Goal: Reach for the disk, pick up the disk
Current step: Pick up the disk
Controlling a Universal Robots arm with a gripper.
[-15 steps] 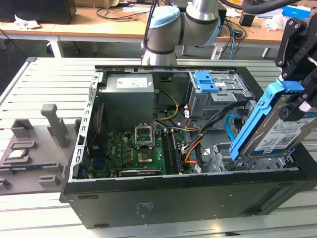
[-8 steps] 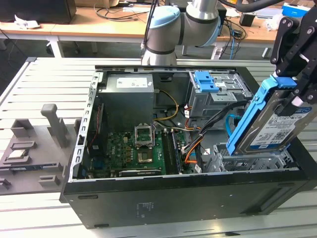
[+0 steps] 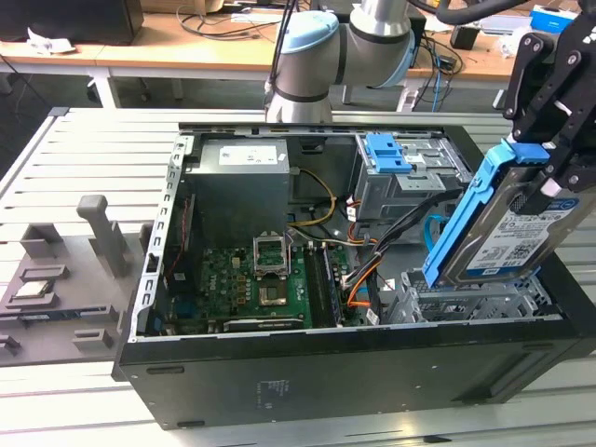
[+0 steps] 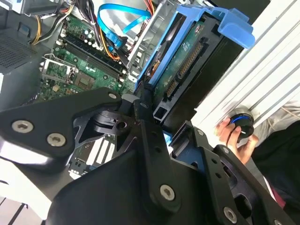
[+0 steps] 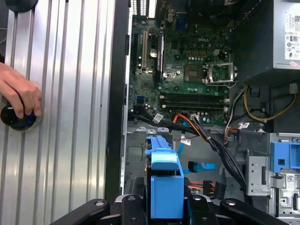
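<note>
The disk [image 3: 507, 237], a silver metal drive with a white-and-blue label and a bright blue bracket along its edge, hangs tilted above the drive cage [image 3: 466, 303] at the exterior view's right end of the open computer case. My black gripper [image 3: 549, 177] is shut on its upper end, and the disk is clear of the cage. In the second wrist view the disk [image 4: 187, 65] shows its circuit-board side, with my gripper [image 4: 164, 124] clamped on the bracket. The first wrist view looks down the blue bracket [image 5: 164, 183] held in my gripper [image 5: 165, 208].
The open case [image 3: 326, 363] holds a green motherboard [image 3: 251, 279], a power supply [image 3: 237, 186], a second blue-clipped bay [image 3: 386, 154] and loose cables [image 5: 201, 133]. A grey tray [image 3: 56, 279] lies at the exterior view's left. A person's hand [image 5: 18, 96] holds a black knob on the slatted table.
</note>
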